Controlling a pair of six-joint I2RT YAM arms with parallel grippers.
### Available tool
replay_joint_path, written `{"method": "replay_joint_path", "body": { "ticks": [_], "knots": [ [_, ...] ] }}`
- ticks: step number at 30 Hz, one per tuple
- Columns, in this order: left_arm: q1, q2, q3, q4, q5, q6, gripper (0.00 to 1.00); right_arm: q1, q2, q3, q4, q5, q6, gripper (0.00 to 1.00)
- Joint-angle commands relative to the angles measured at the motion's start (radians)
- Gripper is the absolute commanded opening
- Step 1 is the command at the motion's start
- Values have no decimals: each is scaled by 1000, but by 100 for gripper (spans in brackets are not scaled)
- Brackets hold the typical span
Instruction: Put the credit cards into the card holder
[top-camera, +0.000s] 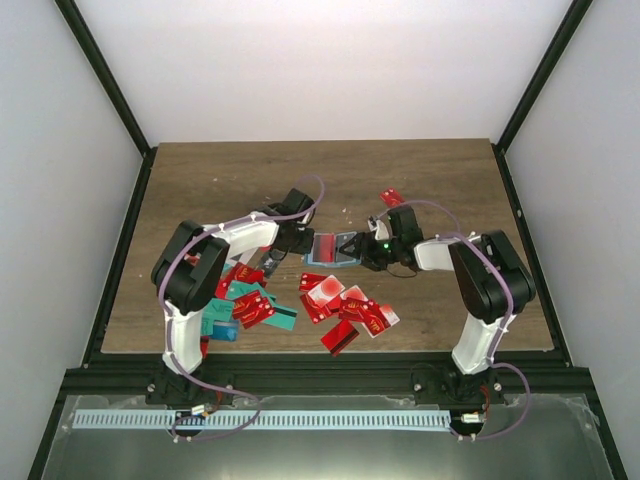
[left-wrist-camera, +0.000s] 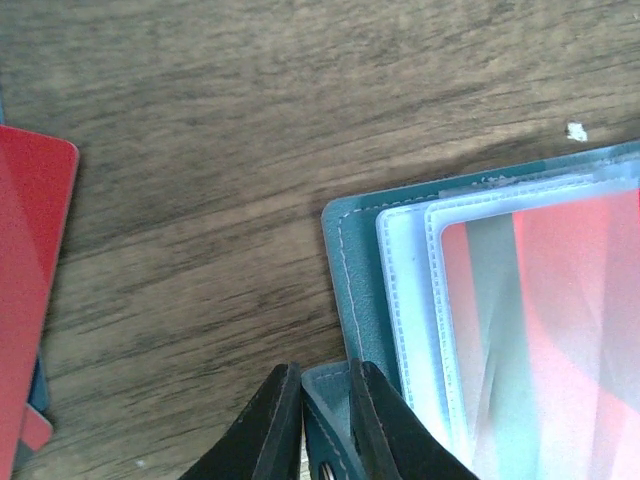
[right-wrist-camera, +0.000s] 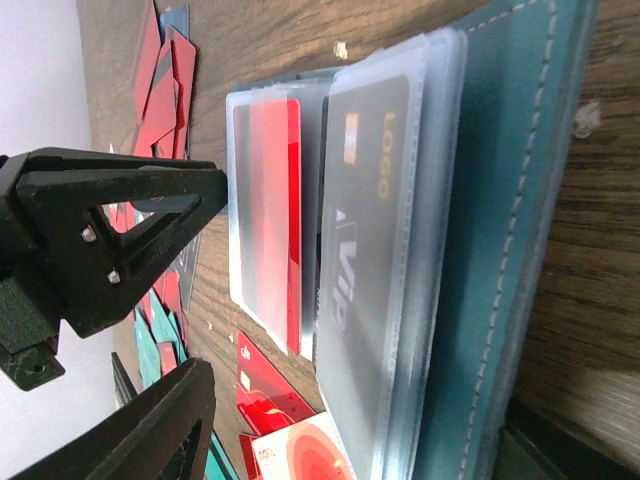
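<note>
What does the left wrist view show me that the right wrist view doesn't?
Only the left wrist view: a loose red card lying apart from the card holder on the table.
Only the right wrist view: the right hand open and holding nothing, a grey card lettered LOGO in the front sleeve, and scattered loose cards beyond.
Both: the open card holder, its stitched cover and its clear sleeves with a sleeved red card inside, and the left hand at the holder's edge.
</note>
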Motion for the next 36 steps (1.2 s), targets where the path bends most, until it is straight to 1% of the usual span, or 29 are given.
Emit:
{"method": "replay_joint_path", "body": {
  "ticks": [1,8,15,21,28,36],
  "knots": [
    [-3,-24,-19,19,75,-35,17,-8,-59,46,-75,64,-45,62],
    [-13,-28,-19,27,116,-78,16,-8,-125,45,-144,132,-74,62],
    [-27,-20,-22,37,133,-110,16,2,-161,57,-159,129,-84,62],
    [-38,-22,-22,50,153,-123,16,35,-131,81,-134,79,-78,62],
    [-44,-17,-24,55,161,-127,16,68,-102,109,-118,66,-68,62],
    [-46,-22,-25,56,164,-126,16,77,-35,122,-65,24,-51,61]
  ]
}}
